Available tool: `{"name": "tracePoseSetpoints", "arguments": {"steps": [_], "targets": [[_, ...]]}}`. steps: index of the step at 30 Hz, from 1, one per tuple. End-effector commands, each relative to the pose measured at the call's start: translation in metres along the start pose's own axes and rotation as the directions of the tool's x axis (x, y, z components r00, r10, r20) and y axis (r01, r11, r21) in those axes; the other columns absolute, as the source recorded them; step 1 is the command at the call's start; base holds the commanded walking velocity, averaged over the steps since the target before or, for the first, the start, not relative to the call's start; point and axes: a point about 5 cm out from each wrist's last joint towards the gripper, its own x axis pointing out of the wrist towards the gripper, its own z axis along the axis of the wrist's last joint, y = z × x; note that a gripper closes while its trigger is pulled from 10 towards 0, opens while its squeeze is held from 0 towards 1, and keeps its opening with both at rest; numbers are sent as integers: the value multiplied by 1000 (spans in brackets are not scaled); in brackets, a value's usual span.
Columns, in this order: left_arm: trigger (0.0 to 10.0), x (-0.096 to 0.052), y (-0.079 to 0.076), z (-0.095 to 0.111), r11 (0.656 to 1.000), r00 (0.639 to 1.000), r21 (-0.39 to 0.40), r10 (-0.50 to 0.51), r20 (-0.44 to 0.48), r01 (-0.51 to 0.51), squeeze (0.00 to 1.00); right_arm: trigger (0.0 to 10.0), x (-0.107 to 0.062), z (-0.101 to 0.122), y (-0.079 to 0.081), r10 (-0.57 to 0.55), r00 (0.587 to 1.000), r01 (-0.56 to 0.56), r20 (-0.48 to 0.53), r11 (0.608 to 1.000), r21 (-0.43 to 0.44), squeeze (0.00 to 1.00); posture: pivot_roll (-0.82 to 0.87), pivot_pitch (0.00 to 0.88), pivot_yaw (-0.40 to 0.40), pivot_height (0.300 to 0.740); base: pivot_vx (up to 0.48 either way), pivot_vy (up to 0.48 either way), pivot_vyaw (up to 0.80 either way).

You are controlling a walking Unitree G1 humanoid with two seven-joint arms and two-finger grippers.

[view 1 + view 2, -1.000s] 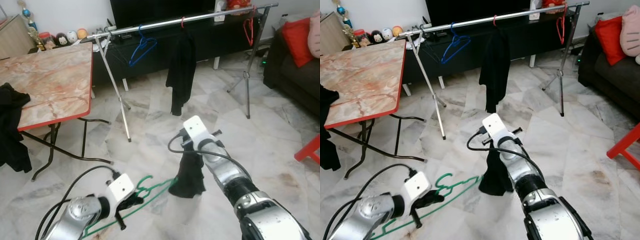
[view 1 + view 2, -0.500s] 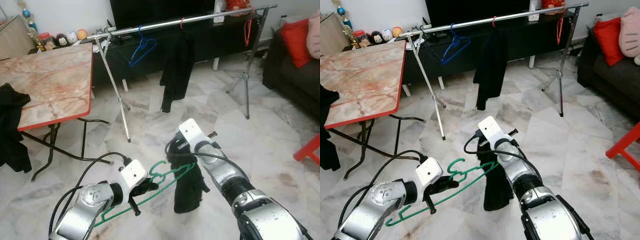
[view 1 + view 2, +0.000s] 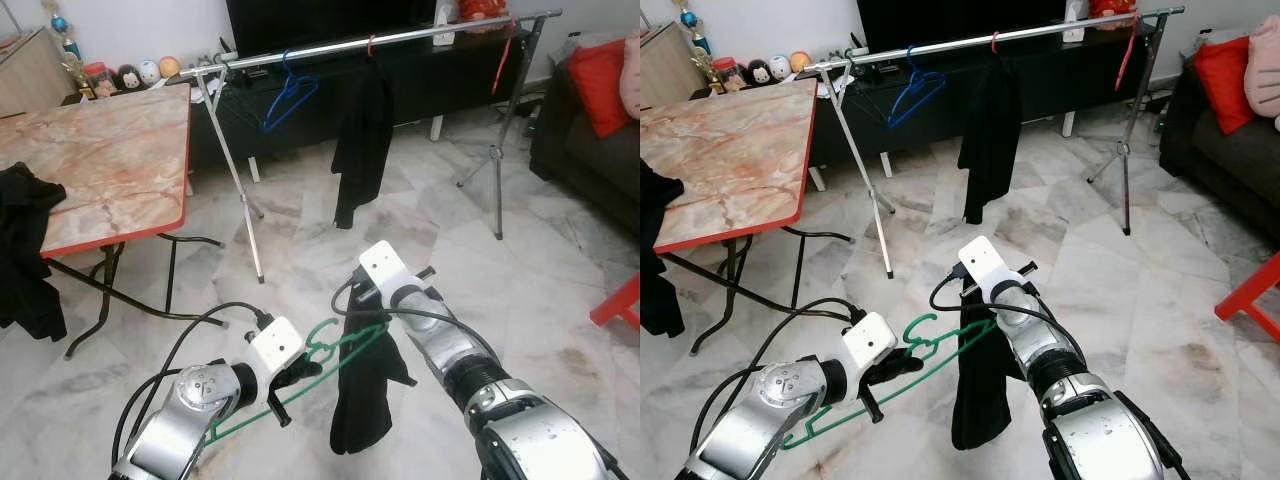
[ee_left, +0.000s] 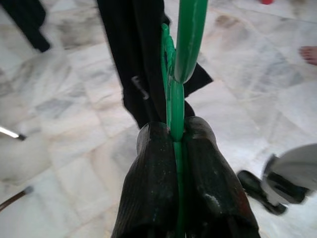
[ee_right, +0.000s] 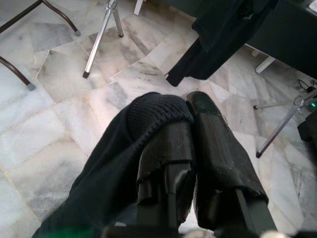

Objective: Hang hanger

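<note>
Low in the centre of the head view, the left gripper (image 3: 292, 376) is clamped on a thin green wire hanger (image 3: 322, 350) just below its hook; the left wrist view shows its two black fingers (image 4: 153, 183) pressed together with the green wire between them. Just right of it, the right gripper (image 3: 372, 312) pinches the top of a limp black cloth garment (image 3: 362, 385), one finger wrapped in the fabric. The garment hangs straight down, and the hanger's far end reaches across to its upper part.

The main risk, as I judge it, is the garment slipping. It is held by a small fold only, and if the hanger pushes sideways while threading in, the cloth could pull free and drop. The thin wire could also twist in the left grip, since it is held at one point, close to its hook.

The floor is glossy grey-white marble tile (image 3: 560, 270). Across the top of the frame runs a silver metal clothes rail (image 3: 400, 36) on splayed legs, carrying a blue hanger (image 3: 288, 96), a hung black garment (image 3: 362, 135) and a red hanger (image 3: 497, 66). A marble-patterned folding table with red edge (image 3: 100, 160) stands at upper left, a dark sofa with a red cushion (image 3: 596, 68) at upper right.
</note>
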Motion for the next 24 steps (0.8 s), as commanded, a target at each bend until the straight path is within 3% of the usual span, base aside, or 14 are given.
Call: {"name": "tracePoseSetpoints", "arguments": {"steps": [1, 9, 14, 18, 24], "targets": [[10000, -1, 7, -1, 999, 999, 3, 42, -3, -42, 0, 10000, 3, 14, -2, 2, 999, -2, 48, 1000, -7, 0, -84, 0, 97, 740, 0, 0, 0], [10000, -1, 16, -4, 988, 988, 22, 155, -19, -155, 0, 10000, 3, 18, -5, 18, 998, -18, 68, 1000, 2, 0, -86, 0, 101, 740, 0, 0, 0], [10000, 1, 24, 5, 974, 974, 13, 225, 21, -225, 0, 10000, 2, 22, 0, 81, 992, -80, 96, 997, -17, 0, -86, 0, 96, 740, 0, 0, 0], [10000, 3, 23, 10, 978, 977, -18, 208, 41, -207, 0, 10000, -2, 12, 3, 111, 991, -109, 78, 994, -31, 0, -91, 0, 96, 740, 0, 0, 0], [10000, 5, 11, 16, 991, 989, -59, 128, 75, -124, 0, 10000, -5, -10, -2, 71, 997, -71, -3, 997, -21, 0, -95, 0, 96, 740, 0, 0, 0]]}}
